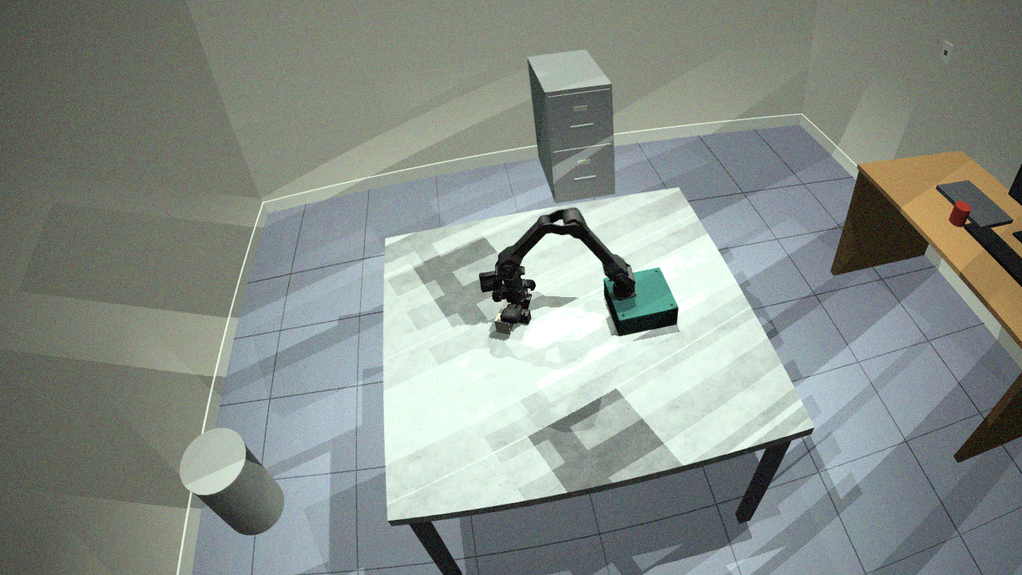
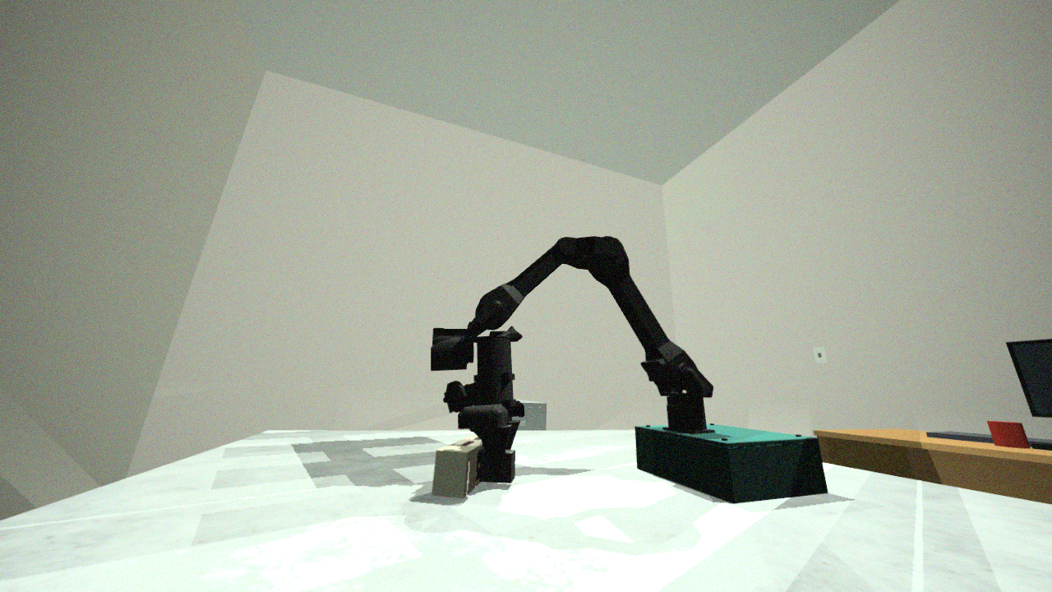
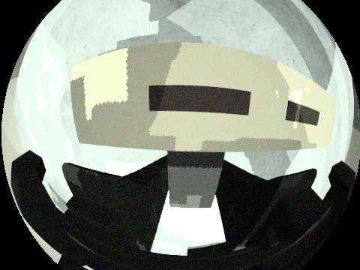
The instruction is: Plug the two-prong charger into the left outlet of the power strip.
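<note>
The beige power strip point(image 1: 503, 327) point(image 2: 449, 471) point(image 3: 210, 71) stands on the table, with two dark rectangles on its upper face. My gripper point(image 1: 517, 315) point(image 2: 497, 468) point(image 3: 192, 160) points down beside the strip, low over the table, and is shut on the dark grey charger point(image 3: 191, 184). In the wrist view the charger's front end meets the strip's near edge, left of the strip's middle, with no gap visible. The prongs do not show, and the strip's outlet side is hidden, so how deep the prongs sit cannot be seen. The charger is hidden behind the fingers in the top and exterior views.
The arm's green base box point(image 1: 647, 296) point(image 2: 772, 467) stands on the pale table point(image 1: 442, 429) point(image 2: 257, 544), to the right of the strip. Beyond the table are a filing cabinet point(image 1: 582, 143), a wooden desk point(image 1: 900, 185) and a grey cylinder point(image 1: 246, 493). Patchy shadows cross the table.
</note>
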